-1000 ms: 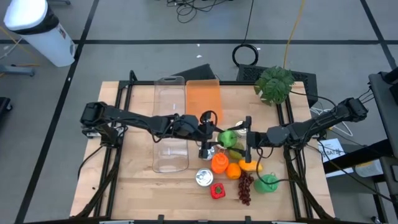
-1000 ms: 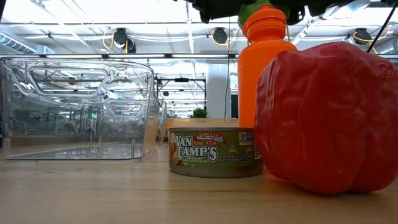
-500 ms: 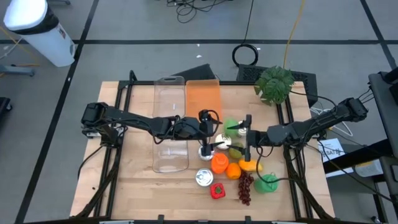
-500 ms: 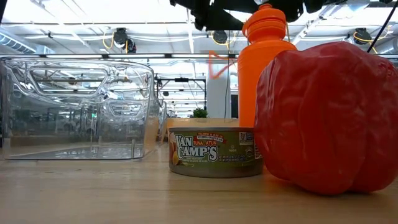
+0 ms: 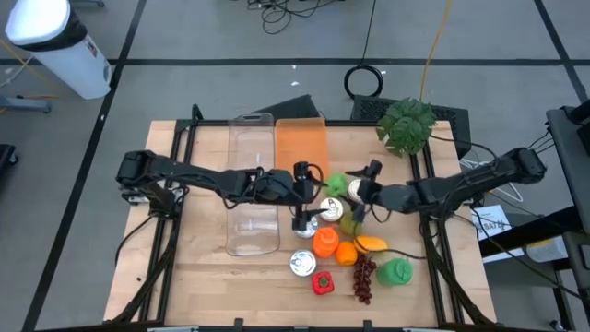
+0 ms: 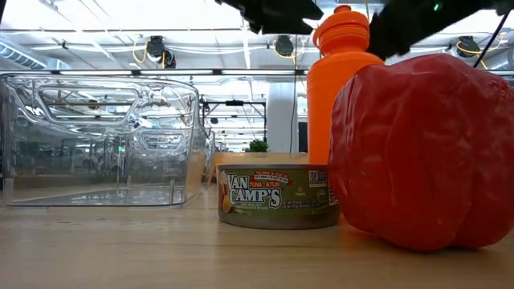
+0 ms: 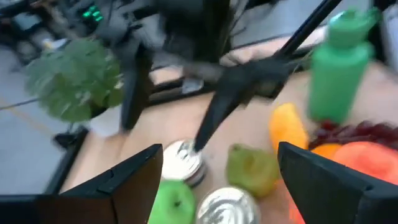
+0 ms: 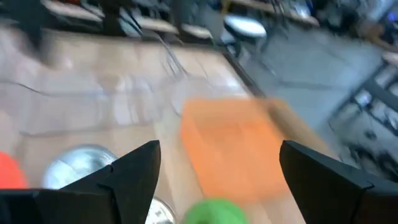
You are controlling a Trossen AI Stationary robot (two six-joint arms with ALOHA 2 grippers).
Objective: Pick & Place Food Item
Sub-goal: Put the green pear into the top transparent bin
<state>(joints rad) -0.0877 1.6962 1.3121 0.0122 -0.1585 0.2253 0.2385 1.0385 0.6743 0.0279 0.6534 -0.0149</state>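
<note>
Both grippers were seen mid-frame over the food pile. The left gripper [image 5: 302, 195] was spread apart, nothing held. The right gripper [image 5: 361, 192] was parted too, by the green apple [image 5: 337, 184].

Potted plant [image 5: 407, 124]: green, leafy, at the far right corner of the wooden table [image 5: 184, 277], standing in a white pot. It is blurred in the left wrist view [image 7: 74, 78].

White cylindrical bin [image 5: 57, 46]: on the floor, far left, well apart from the table.

Coiled black cable [image 5: 365, 82]: on the floor just beyond the table's far edge.

Loose dark cables [image 5: 290, 13]: farther back.

Yellow cable [image 5: 433, 51]: runs across the floor towards the plant.

Printed paper tag [image 5: 491, 221]: right of the table.

Ceiling lamps [image 6: 156, 48]: hang in the room behind.
</note>
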